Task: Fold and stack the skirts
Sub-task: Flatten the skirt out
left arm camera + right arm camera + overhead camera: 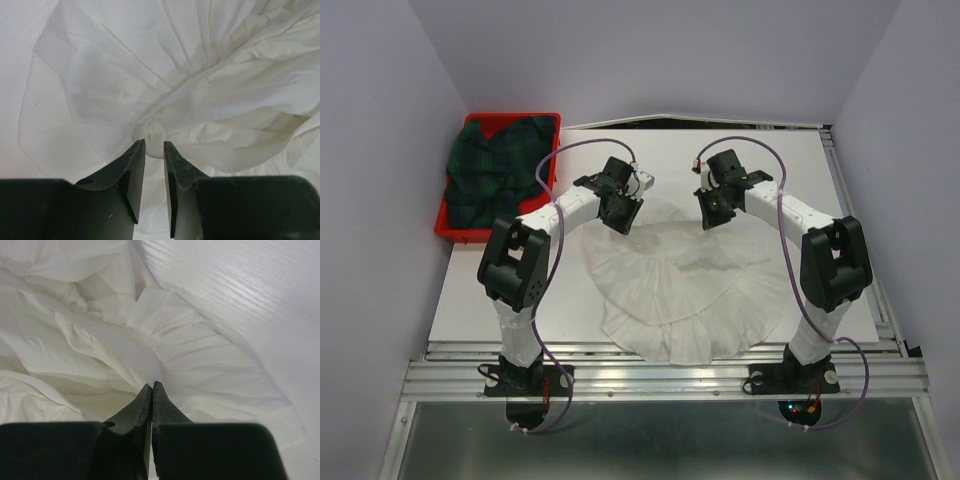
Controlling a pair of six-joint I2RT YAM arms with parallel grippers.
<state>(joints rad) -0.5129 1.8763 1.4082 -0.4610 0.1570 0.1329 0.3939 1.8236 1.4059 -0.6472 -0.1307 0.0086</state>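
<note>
The white skirt (685,290) lies spread on the table, its round ruffled hem toward the near edge. My left gripper (620,218) hovers at the skirt's far left edge. In the left wrist view its fingers (154,142) stand apart with a narrow gap, a rumpled fold of white cloth (150,75) just past the tips and nothing between them. My right gripper (712,212) is at the far right edge, shut (152,384), with folds of the white skirt (100,340) drawn in to its tips. The plaid skirt (495,170) lies bunched in the tray.
The red plastic tray (448,228) stands at the far left, beside the white board (800,170) that covers the table. Grey walls close in on both sides. A metal rail runs along the near edge by the arm bases.
</note>
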